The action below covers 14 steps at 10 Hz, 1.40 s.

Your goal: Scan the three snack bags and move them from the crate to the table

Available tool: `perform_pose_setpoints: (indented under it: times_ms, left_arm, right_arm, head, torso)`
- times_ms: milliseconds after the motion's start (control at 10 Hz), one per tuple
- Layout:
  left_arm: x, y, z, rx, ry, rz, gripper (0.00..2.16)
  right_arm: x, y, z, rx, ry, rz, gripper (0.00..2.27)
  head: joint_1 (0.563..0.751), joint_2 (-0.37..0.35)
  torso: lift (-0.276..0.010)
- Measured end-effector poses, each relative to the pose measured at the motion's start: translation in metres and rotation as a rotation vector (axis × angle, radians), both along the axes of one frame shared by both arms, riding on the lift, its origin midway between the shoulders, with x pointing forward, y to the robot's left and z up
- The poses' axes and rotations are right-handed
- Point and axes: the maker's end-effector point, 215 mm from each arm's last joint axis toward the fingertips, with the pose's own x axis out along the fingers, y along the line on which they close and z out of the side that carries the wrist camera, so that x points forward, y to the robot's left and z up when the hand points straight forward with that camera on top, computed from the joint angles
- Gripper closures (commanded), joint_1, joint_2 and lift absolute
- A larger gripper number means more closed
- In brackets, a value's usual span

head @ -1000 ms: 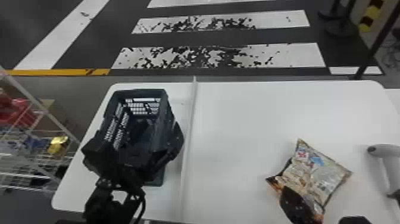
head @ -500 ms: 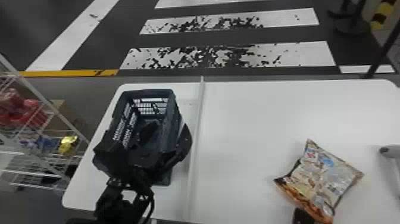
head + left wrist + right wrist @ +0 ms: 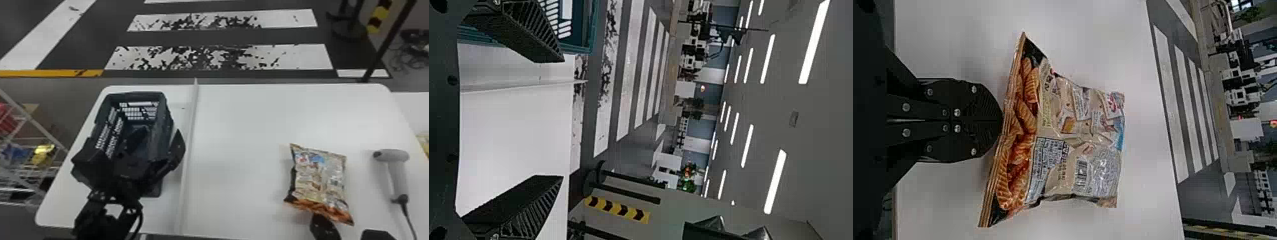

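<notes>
crate (image 3: pixel 164 110) on table (image 3: pixel 242 134), snack bag (image 3: pixel 320 182) outside, at right claw (image 3: pixel 320 218)

1. Rack (image 3: pixel 32 120): left of the left gripper (image 3: pixel 131 151).
2. Divider (image 3: pixel 192 127): between it and the right gripper (image 3: pixel 322 225).
3. Crosswalk (image 3: pixel 300 60): beyond both.
4. Striped post (image 3: pixel 379 15): well beyond the right gripper.

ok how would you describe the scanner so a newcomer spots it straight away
On the white table, look near the robot's right-hand end. There lies a smooth, pale grey handheld scanner, its rounded head pointing across the far part of the handle. What sets it apart from the colourful, crinkled snack bag to its left is the black cable trailing from its handle.
</notes>
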Motion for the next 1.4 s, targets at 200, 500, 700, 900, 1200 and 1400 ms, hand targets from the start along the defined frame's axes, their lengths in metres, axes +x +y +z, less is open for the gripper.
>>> perform_pose_setpoints:
  times_ms: [200, 500, 700, 900, 1200, 1400]
  left_arm:
    - [0.000, -0.004, 0.000, -0.004, 0.000, -0.005, 0.03]
    - [-0.001, -0.005, -0.001, -0.006, 0.002, -0.006, 0.03]
    - [-0.001, -0.005, -0.004, -0.006, 0.007, -0.005, 0.03]
    - [-0.001, -0.005, -0.005, -0.007, 0.007, -0.006, 0.03]
    - [-0.004, -0.011, -0.003, -0.012, 0.004, -0.016, 0.03]
    - [-0.005, -0.016, 0.000, -0.011, 0.000, -0.027, 0.03]
  right_arm:
    - [0.005, -0.021, 0.002, -0.003, -0.005, -0.045, 2.19]
    - [-0.004, -0.011, 0.009, 0.029, -0.004, -0.040, 2.19]
    - [-0.009, 0.008, 0.028, 0.065, -0.022, -0.013, 2.19]
    - [0.000, 0.009, 0.051, 0.079, -0.064, -0.012, 2.19]
    - [0.065, -0.020, 0.084, 0.049, -0.198, -0.050, 2.19]
    - [0.099, -0.029, 0.086, 0.033, -0.243, -0.068, 2.19]
  head:
    - [0.695, 0.024]
    - [0.695, 0.022]
    - [0.695, 0.061]
    - [0.695, 0.067]
    - [0.695, 0.016]
    - [0.695, -0.013]
  torso:
    - [-0.062]
    - [-0.062]
    - [-0.062]
    - [-0.062]
    - [-0.062]
    - [-0.062]
